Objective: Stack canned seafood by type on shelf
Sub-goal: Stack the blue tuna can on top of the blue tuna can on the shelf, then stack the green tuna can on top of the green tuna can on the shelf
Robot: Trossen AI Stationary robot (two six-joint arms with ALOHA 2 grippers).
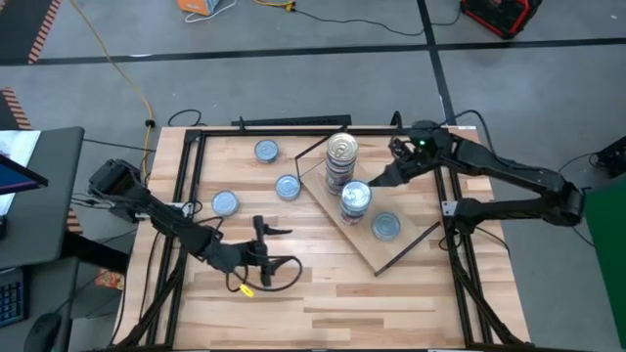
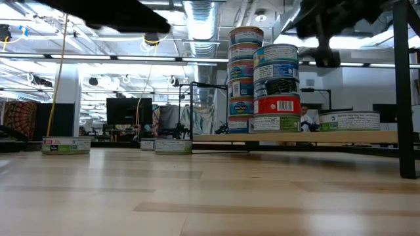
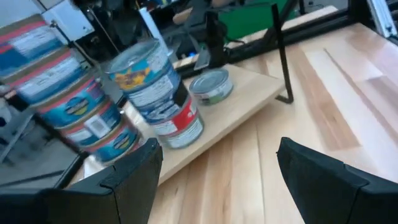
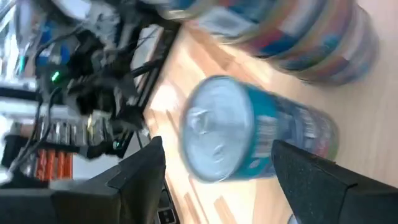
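- My right gripper (image 1: 395, 149) has its fingers spread wide and holds nothing; it hangs just beside the shorter stack of tins (image 1: 355, 198) on the shelf (image 1: 411, 240), on the side away from the loose tins.
- In its own wrist view the stack's silver lid sits between the two dark fingers (image 4: 140, 174), so I judge I am lined up on the top tin, either to grip it or having just let it go; I cannot tell which.
- The taller stack (image 1: 341, 154) stands next to the shorter one on the shelf, near enough that a careless swing could knock it.
- A single tin (image 1: 386, 227) lies flat on the shelf on the shorter stack's other side.
- My left gripper (image 1: 262, 244) also stands open and empty, well above the tabletop (image 1: 342, 293), well apart from the shelf.
- Three loose tins (image 1: 288, 186) wait on the tabletop beyond the shelf's edge, and the left arm looks best placed to fetch them.
- To do this well, I would move the right gripper straight up, clear of both stacks, before any sideways travel.
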